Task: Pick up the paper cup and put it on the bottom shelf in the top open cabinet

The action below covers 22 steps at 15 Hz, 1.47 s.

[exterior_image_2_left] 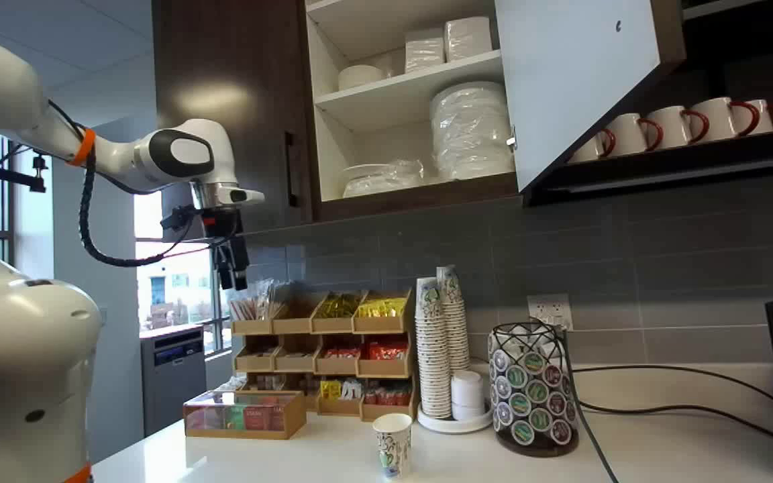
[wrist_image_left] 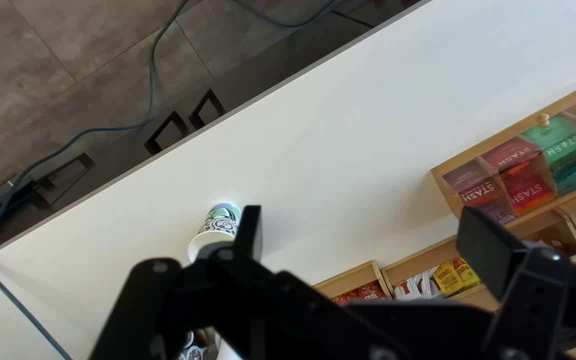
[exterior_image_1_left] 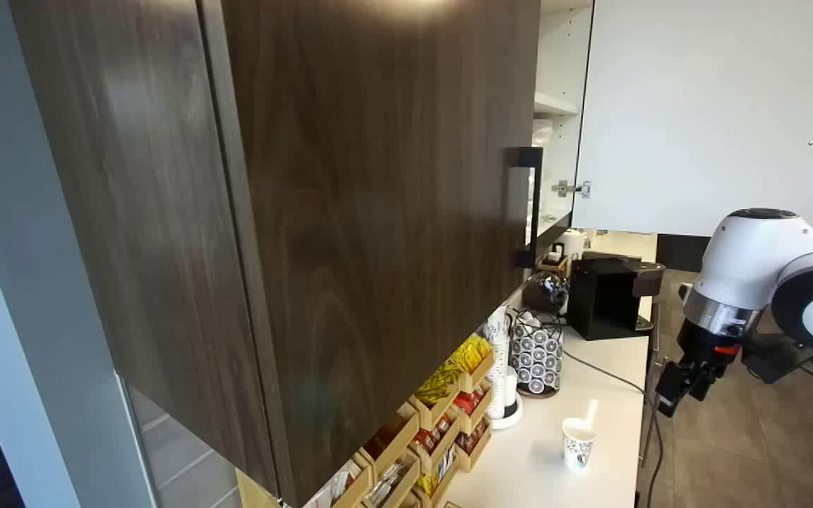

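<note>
the top open cabinet is up above the back edge of the white counter, 1 door swung wide. wooden packet rack sits along that same edge. gripper hangs well above the counter, jaws totally released and spread wide apart. paper cup just stands upright on the counter, in from the front edge.

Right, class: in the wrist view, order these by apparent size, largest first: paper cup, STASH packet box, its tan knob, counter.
1) Counter, cut off
2) STASH packet box, cut off
3) Paper cup, partly hidden
4) Tan knob
</note>
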Each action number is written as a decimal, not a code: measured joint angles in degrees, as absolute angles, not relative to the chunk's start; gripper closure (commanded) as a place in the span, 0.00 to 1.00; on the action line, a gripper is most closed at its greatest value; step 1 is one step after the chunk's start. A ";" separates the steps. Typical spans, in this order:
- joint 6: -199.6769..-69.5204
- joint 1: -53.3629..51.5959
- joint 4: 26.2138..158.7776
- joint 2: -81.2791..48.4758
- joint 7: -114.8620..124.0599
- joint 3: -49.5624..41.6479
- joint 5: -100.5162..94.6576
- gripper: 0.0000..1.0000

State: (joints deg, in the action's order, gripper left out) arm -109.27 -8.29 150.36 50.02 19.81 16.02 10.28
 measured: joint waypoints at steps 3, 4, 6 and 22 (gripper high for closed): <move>-109.27 -8.28 150.36 50.01 19.81 16.02 10.28 0.00; -109.27 -8.28 150.36 50.01 19.81 16.02 10.28 0.00; -109.27 -8.28 150.36 50.02 19.81 16.02 10.28 0.00; -125.36 -1.07 154.28 42.09 3.74 -0.95 9.18 0.00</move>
